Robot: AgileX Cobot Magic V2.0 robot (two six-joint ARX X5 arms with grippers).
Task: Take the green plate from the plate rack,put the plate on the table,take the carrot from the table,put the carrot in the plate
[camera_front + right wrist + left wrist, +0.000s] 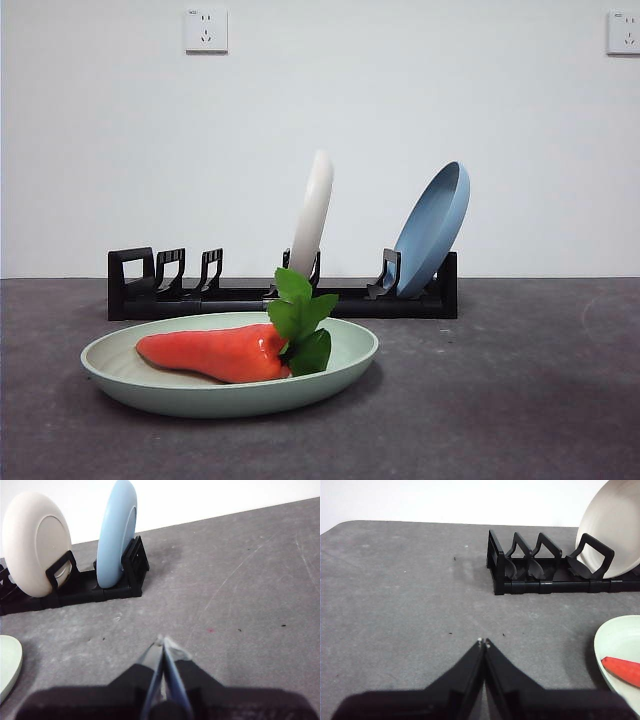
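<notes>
The green plate (345, 352) lies flat on the table (520, 400) in front of the plate rack (240, 296). The carrot (215, 353) lies in the plate, its green leaves (300, 320) standing up at its right end. The left wrist view shows the plate's edge (620, 635) with the carrot's tip (622, 669) on it. My left gripper (483, 641) is shut and empty, above bare table beside the rack's looped end (496, 562). My right gripper (161, 640) is shut and empty, over bare table near the rack's other end. Neither arm shows in the front view.
A cream-white plate (312, 212) stands in the rack's middle and a blue plate (434, 228) leans at its right end. Both also show in the right wrist view, cream-white (35, 542) and blue (117, 530). The green plate's edge (7, 665) shows there too.
</notes>
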